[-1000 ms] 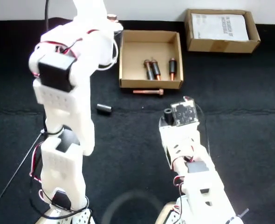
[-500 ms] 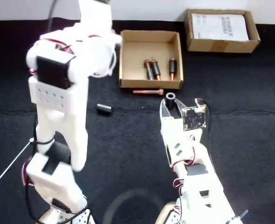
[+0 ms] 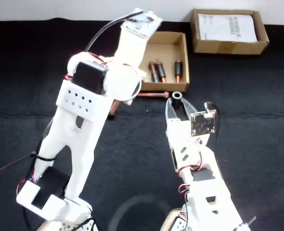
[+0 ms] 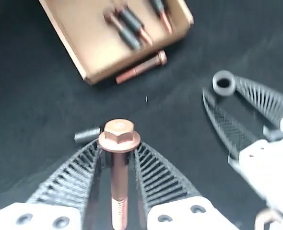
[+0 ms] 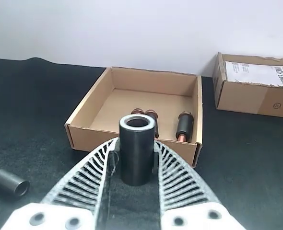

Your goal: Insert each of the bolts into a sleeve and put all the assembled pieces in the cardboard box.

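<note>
Black cloth covers the table.

1. Cardboard box: at the far centre, open-topped, holding three assembled pieces. A second box sits far right, well apart.
2. Left claw: closed on a copper-coloured bolt. The hexagonal head sits at the fingertips and the shank runs back between the ribbed fingers.
3. Right claw: just near of the box, closed on a dark sleeve. The sleeve is upright with its bore open upward.
4. Loose bolt: flat on the cloth, just beside the near wall of the box.
5. Loose sleeve: on its side on the cloth, left of the box and apart from it.

Assessment:
- Both parts look like rigid metal, dense for their size and smooth. They will neither crush nor flex.
- The soft ribbed fingers do yield, so a round shank may swivel or slide under push.
- The sleeve is best gripped low on its outer wall, as here, leaving the mouth free.
- The bolt is best gripped just under its head, where the shoulder stops slip.
- How much thread stands free for entry cannot be told.
</note>
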Controlling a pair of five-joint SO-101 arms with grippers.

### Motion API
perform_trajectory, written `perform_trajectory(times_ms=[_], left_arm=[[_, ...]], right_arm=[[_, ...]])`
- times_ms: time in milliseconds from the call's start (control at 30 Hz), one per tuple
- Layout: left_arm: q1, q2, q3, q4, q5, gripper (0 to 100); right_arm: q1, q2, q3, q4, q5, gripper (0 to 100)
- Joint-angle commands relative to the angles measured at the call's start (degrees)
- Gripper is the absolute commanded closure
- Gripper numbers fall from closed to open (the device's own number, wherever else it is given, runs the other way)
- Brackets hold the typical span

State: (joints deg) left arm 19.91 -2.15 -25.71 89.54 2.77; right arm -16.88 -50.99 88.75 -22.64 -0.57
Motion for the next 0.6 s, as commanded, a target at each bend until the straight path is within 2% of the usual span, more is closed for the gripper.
perform_trajectory(times_ms=[0, 300, 567], left_arm=[[1.80, -2.86, 3.30, -9.49, 2.99, 99], [5.32, -2.86, 19.12, -35.08, 8.88, 99], [7.69, -3.91, 30.37, -56.79, 9.32, 99]], right_arm=[[-0.22, -1.80, -0.13, -1.27, -0.70, 99.1], [0.04, -1.89, 1.01, -1.27, -2.90, 99.1], [-0.13, -1.89, 1.01, -1.27, -3.08, 99.1]])
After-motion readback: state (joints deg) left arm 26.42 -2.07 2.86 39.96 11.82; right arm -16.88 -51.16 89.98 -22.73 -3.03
